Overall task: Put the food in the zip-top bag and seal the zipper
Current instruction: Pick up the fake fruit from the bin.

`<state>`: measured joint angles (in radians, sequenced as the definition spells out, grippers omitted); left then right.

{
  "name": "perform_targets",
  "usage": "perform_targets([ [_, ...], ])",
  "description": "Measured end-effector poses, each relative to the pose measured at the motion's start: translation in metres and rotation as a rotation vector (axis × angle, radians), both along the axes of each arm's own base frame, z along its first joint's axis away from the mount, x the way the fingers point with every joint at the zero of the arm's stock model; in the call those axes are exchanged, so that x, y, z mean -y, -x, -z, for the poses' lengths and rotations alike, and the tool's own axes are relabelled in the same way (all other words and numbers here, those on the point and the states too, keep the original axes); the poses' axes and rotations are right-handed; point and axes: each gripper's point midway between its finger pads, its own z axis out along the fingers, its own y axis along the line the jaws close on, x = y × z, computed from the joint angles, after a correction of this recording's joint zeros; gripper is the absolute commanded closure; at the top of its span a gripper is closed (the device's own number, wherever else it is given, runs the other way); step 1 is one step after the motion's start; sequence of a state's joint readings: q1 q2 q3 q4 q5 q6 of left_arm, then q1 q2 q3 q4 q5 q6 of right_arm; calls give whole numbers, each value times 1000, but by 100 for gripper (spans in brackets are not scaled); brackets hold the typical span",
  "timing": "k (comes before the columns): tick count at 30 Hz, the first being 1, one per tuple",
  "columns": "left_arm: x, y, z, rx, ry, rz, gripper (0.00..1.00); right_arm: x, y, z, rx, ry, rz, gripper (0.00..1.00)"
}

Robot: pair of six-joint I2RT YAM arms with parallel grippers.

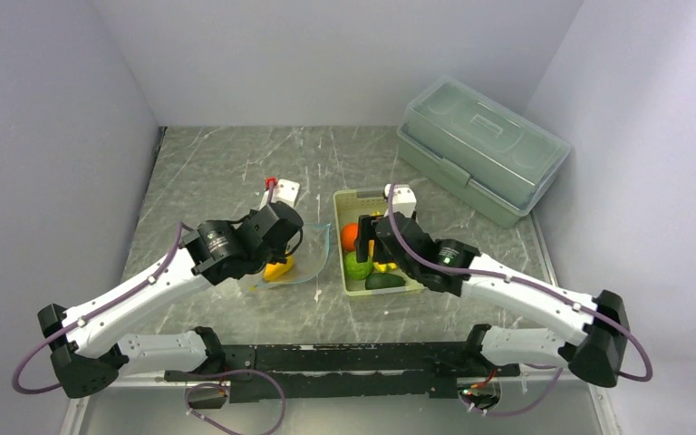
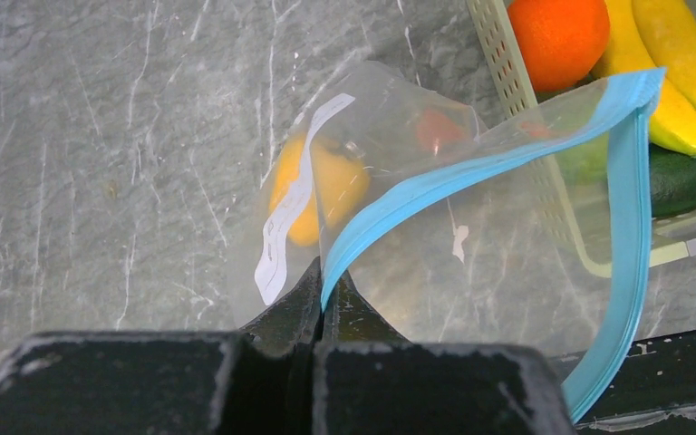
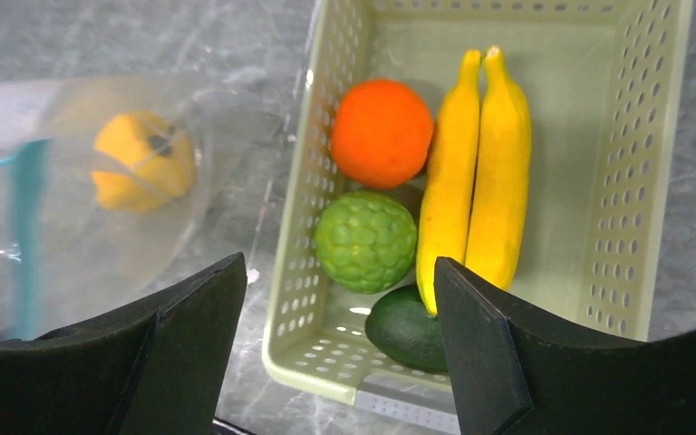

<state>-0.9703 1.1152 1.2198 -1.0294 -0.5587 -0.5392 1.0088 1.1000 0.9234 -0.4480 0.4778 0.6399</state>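
The clear zip-top bag (image 2: 471,263) lies left of the basket with its mouth held open toward it. My left gripper (image 2: 326,281) is shut on the light blue zipper (image 2: 471,172) at one corner of the mouth. A yellow-orange pepper (image 2: 326,186) sits inside the bag. My right gripper (image 3: 337,265) hangs open and empty over the basket's near end. In the basket lie an orange ball (image 3: 381,133), a bumpy green fruit (image 3: 365,240), a dark avocado (image 3: 408,331) and two yellow bananas (image 3: 480,172).
The pale green perforated basket (image 1: 349,288) stands mid-table, right of the bag (image 1: 313,258). A large translucent lidded box (image 1: 485,149) sits at the back right. Grey walls close in the marbled tabletop on three sides.
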Motion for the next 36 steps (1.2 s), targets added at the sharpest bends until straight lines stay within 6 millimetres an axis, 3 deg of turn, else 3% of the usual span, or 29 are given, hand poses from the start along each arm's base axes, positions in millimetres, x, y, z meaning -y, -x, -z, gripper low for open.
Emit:
perform_targets([
  [5,-3,0,-1,4,-5,-5,100,-9,-2,42,-105,57,-37,21],
  [12,-3,0,-1,5,-7,-5,100,-22,-4,74,-182,91,-68,22],
  [23,-5,0,-3,13,-6,-6,100,-19,-13,104,-243,125,-50,26],
  [36,-5,0,-2,12,-8,-7,100,-22,-10,132,-300,179,-82,28],
])
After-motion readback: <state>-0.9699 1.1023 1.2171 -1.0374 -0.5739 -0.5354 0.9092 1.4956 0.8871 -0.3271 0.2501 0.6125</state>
